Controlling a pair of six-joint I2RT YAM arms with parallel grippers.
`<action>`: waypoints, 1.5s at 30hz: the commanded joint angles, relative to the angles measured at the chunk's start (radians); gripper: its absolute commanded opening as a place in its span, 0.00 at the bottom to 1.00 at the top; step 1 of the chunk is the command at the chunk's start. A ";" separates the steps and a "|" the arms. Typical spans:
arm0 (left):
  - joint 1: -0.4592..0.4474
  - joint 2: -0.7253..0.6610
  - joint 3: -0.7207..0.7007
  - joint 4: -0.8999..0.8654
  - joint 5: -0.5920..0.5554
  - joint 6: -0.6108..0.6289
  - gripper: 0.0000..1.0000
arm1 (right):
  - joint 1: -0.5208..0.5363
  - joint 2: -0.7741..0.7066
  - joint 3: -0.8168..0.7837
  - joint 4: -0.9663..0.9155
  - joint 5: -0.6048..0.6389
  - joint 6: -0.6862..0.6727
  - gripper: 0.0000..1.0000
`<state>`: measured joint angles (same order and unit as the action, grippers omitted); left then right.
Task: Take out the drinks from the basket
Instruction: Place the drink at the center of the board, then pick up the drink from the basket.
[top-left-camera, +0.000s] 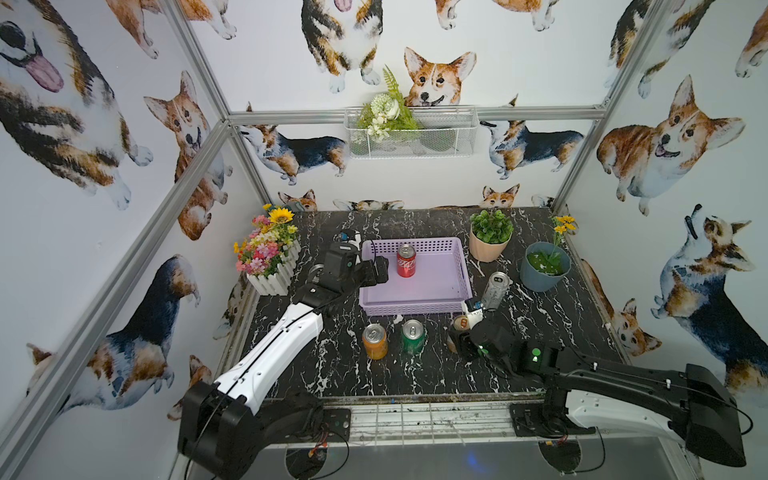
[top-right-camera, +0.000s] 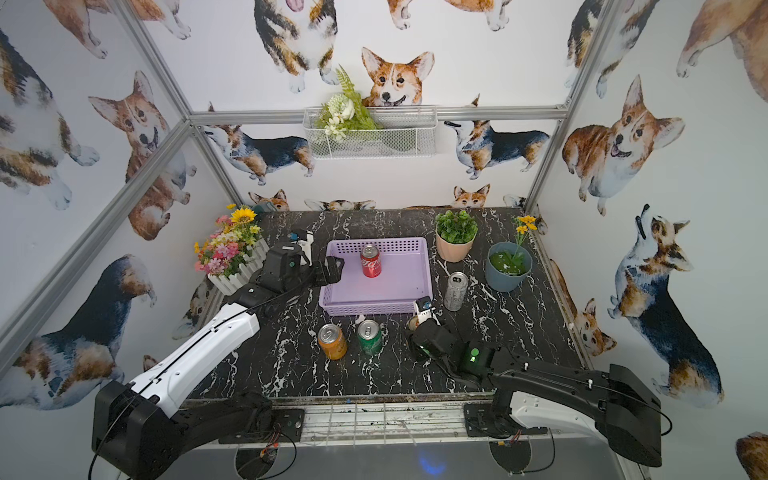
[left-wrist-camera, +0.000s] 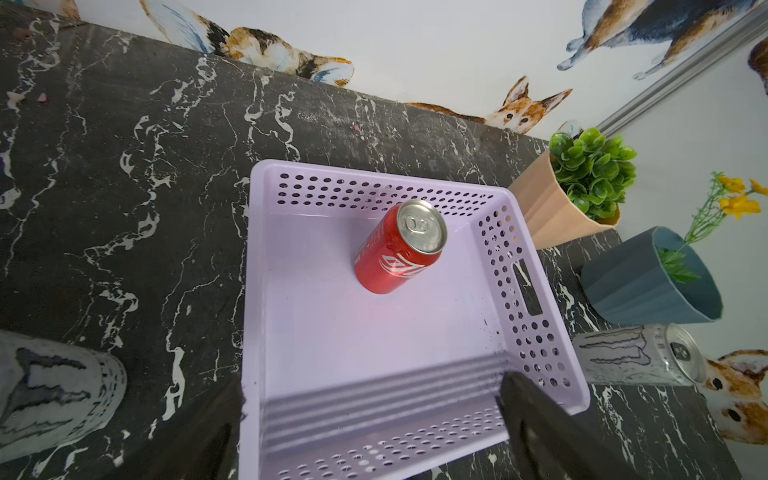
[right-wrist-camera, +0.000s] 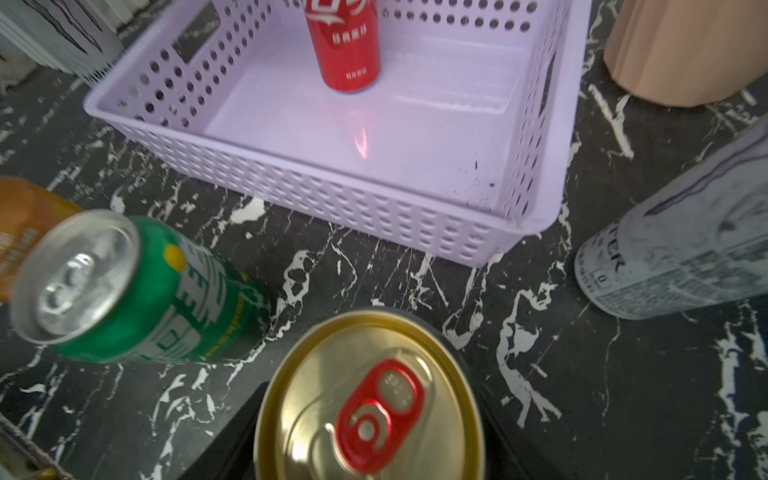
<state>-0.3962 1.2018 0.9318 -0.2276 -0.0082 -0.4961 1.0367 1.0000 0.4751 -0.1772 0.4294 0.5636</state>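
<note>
In both top views the red can (top-left-camera: 406, 260) (top-right-camera: 370, 261) is the last drink standing in the basket (top-left-camera: 415, 309); your left jaws hang wide open at its left rim. Left wrist: it's upright by the far wall, white ribbon logo showing, so reach in and close around it. Right wrist: your right jaws grip the gold-topped can (right-wrist-camera: 370, 399) outside the basket; the silver can (right-wrist-camera: 673, 257) reads "TER".

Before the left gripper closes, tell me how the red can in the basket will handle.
The red can stands upright with a smooth round wall, so it would probably tip or roll if nudged off-centre. Its glossy metal looks slippery; a square grip at mid-height seems safest. It stands alone on the basket floor, so nothing would stop it sliding.
</note>
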 joint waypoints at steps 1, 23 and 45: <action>-0.016 0.012 0.011 0.035 -0.034 0.018 1.00 | 0.016 0.029 -0.021 0.184 0.050 0.032 0.58; -0.215 0.465 0.269 0.131 -0.287 0.047 0.99 | 0.024 -0.133 0.042 0.055 0.166 0.041 1.00; -0.188 0.868 0.557 0.038 -0.306 0.002 0.75 | 0.020 -0.223 0.056 0.023 0.205 -0.003 1.00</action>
<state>-0.5877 2.0602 1.4845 -0.2066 -0.3408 -0.4831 1.0573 0.7837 0.5301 -0.1432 0.6056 0.5720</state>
